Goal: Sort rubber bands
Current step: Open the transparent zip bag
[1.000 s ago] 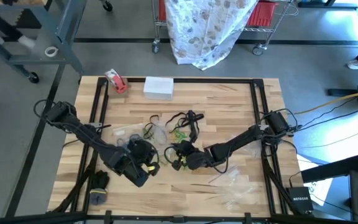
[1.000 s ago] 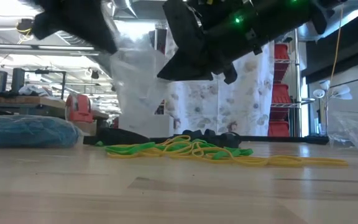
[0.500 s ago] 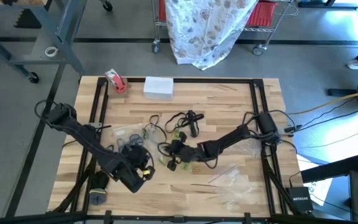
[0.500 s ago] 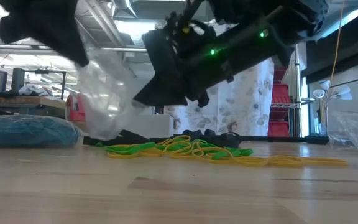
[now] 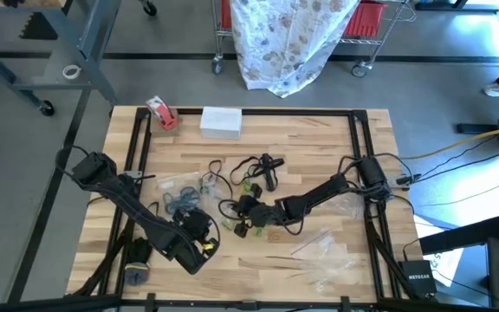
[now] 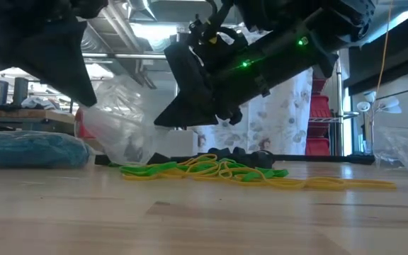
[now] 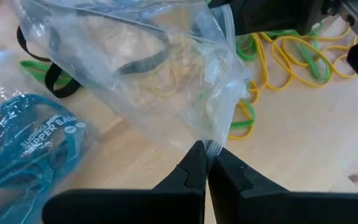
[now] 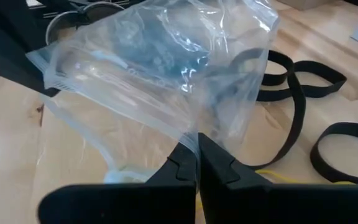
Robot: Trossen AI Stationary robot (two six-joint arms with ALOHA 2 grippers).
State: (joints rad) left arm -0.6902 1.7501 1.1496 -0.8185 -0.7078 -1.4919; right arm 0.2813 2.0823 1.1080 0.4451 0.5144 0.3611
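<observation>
A clear plastic bag (image 7: 135,68) hangs between my two grippers, with tan bands and a black band showing through it. My left gripper (image 7: 206,163) is shut on one edge of the bag, near the table's near-left part (image 5: 196,234). My right gripper (image 8: 197,155) is shut on another edge, at mid-table (image 5: 236,215). Green and yellow rubber bands (image 6: 218,170) lie in a loose pile on the wood below. Black bands (image 8: 303,118) lie flat beyond the right gripper. A second bag of blue bands (image 7: 23,146) rests on the table. My left gripper pinches the clear bag's zip edge (image 7: 215,142) between its two fingers. The bag spreads out beyond the fingers, lifted off the table. My right gripper pinches a pleated edge of the same bag (image 8: 197,132) between its two fingers. The bag fans out ahead of it, held above the wood.
A red-and-white tape roll (image 5: 163,113) and a white box (image 5: 221,122) sit by the far edge. More clear bags (image 5: 323,260) lie toward the near right. Black bands (image 5: 262,169) lie at mid-table. A black frame (image 5: 358,165) runs along the sides.
My right gripper has come down closer to the table. My left gripper has drawn back toward the near edge. The clear bag between them has come lower and shifted left in the low view.
</observation>
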